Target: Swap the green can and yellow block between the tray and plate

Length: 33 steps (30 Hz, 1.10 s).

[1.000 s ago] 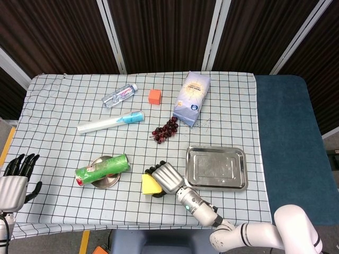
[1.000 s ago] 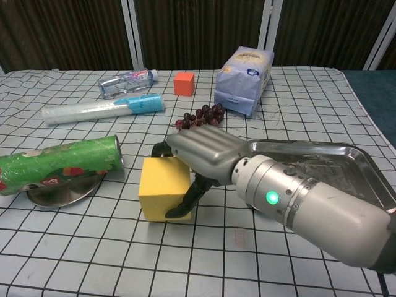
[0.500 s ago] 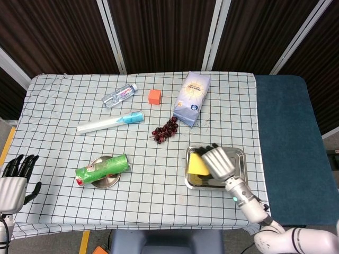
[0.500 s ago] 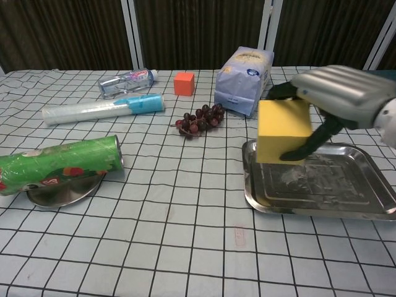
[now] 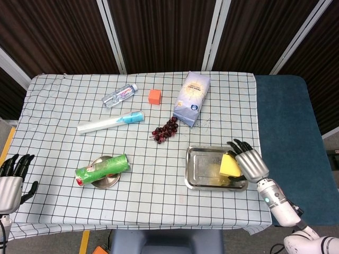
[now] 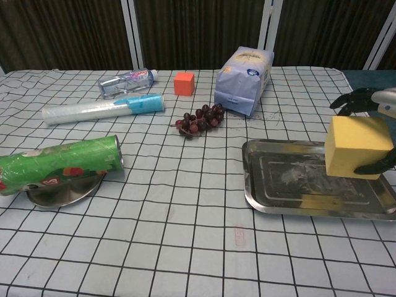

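Here, the right hand (image 5: 249, 163) grasped a yellow foam block (image 6: 357, 147) above the shiny metal tray's (image 6: 291, 185) three o'clock side; the left hand (image 5: 11, 180) hung released.

Table (image 5: 63, 106) under a white black-grid cloth, dark brown curtain panels (image 5: 159, 32) with pale vertical posts (image 5: 112, 32) behind, dark blue surface (image 5: 288, 132) to the right, grey floor with yellow strip (image 5: 6, 145) at left.
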Each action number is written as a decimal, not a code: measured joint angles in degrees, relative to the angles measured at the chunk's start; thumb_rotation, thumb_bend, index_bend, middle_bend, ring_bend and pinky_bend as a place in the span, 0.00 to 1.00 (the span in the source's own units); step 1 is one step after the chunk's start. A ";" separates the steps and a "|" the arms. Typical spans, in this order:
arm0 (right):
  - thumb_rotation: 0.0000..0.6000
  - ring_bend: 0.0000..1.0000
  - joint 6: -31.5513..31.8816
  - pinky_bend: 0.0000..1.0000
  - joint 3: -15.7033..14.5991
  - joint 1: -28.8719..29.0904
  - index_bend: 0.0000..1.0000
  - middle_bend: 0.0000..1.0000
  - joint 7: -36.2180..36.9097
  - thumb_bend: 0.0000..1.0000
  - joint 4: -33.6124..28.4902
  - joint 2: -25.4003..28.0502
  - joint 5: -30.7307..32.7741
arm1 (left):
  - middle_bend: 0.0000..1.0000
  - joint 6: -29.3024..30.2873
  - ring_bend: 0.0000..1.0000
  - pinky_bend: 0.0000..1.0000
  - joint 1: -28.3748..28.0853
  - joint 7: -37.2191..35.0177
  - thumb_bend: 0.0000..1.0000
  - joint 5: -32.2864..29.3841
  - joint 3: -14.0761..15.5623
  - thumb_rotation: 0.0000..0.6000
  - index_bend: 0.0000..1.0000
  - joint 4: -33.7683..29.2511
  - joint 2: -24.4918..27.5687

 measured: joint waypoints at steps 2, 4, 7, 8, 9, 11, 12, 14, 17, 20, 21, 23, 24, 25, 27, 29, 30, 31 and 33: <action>1.00 0.00 -0.87 0.08 -0.20 0.14 0.05 0.01 0.88 0.12 0.18 0.23 -0.54 | 0.13 -0.10 0.07 0.14 -0.03 0.15 0.38 0.17 0.04 1.00 0.11 -0.01 -0.06; 1.00 0.00 -1.67 0.04 -0.41 0.29 0.00 0.00 2.04 0.10 0.20 0.67 -1.36 | 0.13 -0.11 0.07 0.14 -0.06 0.36 0.38 0.45 0.11 1.00 0.11 0.02 -0.13; 1.00 0.00 -1.41 0.01 -0.55 0.20 0.00 0.00 3.09 0.06 0.17 1.22 -3.04 | 0.13 -0.23 0.07 0.14 -0.07 0.65 0.38 0.55 0.14 1.00 0.10 -0.05 -0.23; 1.00 0.00 -0.98 0.00 -0.57 0.09 0.00 0.00 3.38 0.06 0.15 1.37 -3.50 | 0.13 -0.23 0.07 0.14 -0.06 0.70 0.38 0.56 0.13 1.00 0.10 -0.08 -0.23; 1.00 0.00 -0.44 0.00 -0.58 -0.08 0.00 0.00 3.61 0.06 0.12 1.53 -3.91 | 0.13 -0.18 0.07 0.14 -0.05 0.78 0.38 0.59 0.11 1.00 0.11 -0.10 -0.24; 1.00 0.00 1.29 0.00 -0.49 -0.68 0.00 0.00 3.97 0.05 -0.04 2.02 -4.75 | 0.13 0.02 0.07 0.14 0.03 0.97 0.38 0.73 0.08 1.00 0.11 -0.14 -0.23; 1.00 0.00 2.55 0.00 -0.37 -1.16 0.00 0.00 4.12 0.05 -0.21 2.36 -5.12 | 0.13 0.11 0.07 0.14 0.07 0.97 0.38 0.75 0.05 1.00 0.11 -0.21 -0.22; 1.00 0.00 4.87 0.00 -0.06 -2.13 0.00 0.00 4.34 0.05 -0.64 2.95 -5.48 | 0.13 0.35 0.07 0.14 0.18 0.89 0.38 0.84 0.01 1.00 0.11 -0.44 -0.12; 1.00 0.00 9.70 0.00 0.50 -4.40 0.00 0.00 4.51 0.05 -1.68 4.23 -5.97 | 0.13 0.68 0.07 0.14 0.29 1.17 0.38 1.19 0.01 1.00 0.11 -0.58 -0.04; 1.00 0.00 15.11 0.00 0.83 -7.33 0.00 0.00 4.86 0.05 -2.48 5.88 -6.81 | 0.13 0.85 0.07 0.14 0.38 1.22 0.38 1.38 0.02 1.00 0.11 -0.93 0.02; 1.00 0.00 17.27 0.00 0.96 -8.76 0.00 0.00 5.03 0.05 -2.77 6.52 -6.93 | 0.13 0.97 0.07 0.14 0.40 1.27 0.38 1.42 -0.03 1.00 0.10 -1.02 0.03; 1.00 0.00 20.33 0.00 1.24 -11.21 0.00 0.00 5.11 0.05 -3.29 7.38 -6.64 | 0.13 1.31 0.07 0.14 0.47 1.53 0.38 1.55 -0.16 1.00 0.10 -1.15 0.05; 1.00 0.00 21.71 0.00 1.43 -12.48 0.00 0.00 5.07 0.05 -3.58 7.74 -6.19 | 0.13 1.40 0.07 0.14 0.51 1.56 0.38 1.56 -0.21 1.00 0.10 -1.24 0.07; 1.00 0.00 23.24 0.00 1.72 -14.03 0.00 0.00 4.99 0.05 -3.92 8.11 -5.25 | 0.13 1.49 0.07 0.14 0.58 1.46 0.38 1.52 -0.27 1.00 0.10 -1.39 0.13; 1.00 0.00 24.91 0.00 2.30 -15.81 0.00 0.00 4.84 0.05 -4.17 8.38 -3.37 | 0.13 1.76 0.07 0.14 0.74 1.21 0.38 1.45 -0.38 1.00 0.11 -1.67 0.27; 1.00 0.00 25.81 0.00 3.23 -17.30 0.00 0.00 4.50 0.06 -3.78 8.27 -0.93 | 0.13 2.09 0.07 0.14 0.93 1.24 0.38 1.26 -0.58 1.00 0.11 -1.79 0.39; 1.00 0.00 25.97 0.00 3.70 -17.82 0.00 0.00 4.30 0.05 -3.08 8.01 0.22 | 0.13 2.16 0.07 0.14 1.00 1.31 0.38 1.13 -0.67 1.00 0.11 -1.86 0.41; 1.00 0.00 25.98 0.00 4.02 -18.07 0.00 0.00 4.24 0.05 -2.36 7.73 0.78 | 0.13 2.23 0.07 0.14 1.05 1.38 0.38 1.01 -0.76 1.00 0.11 -1.97 0.41; 1.00 0.00 25.89 0.00 4.67 -18.45 0.00 0.00 4.26 0.06 -0.86 7.08 1.63 | 0.13 2.34 0.07 0.14 1.14 1.50 0.38 0.85 -0.91 1.00 0.11 -2.15 0.40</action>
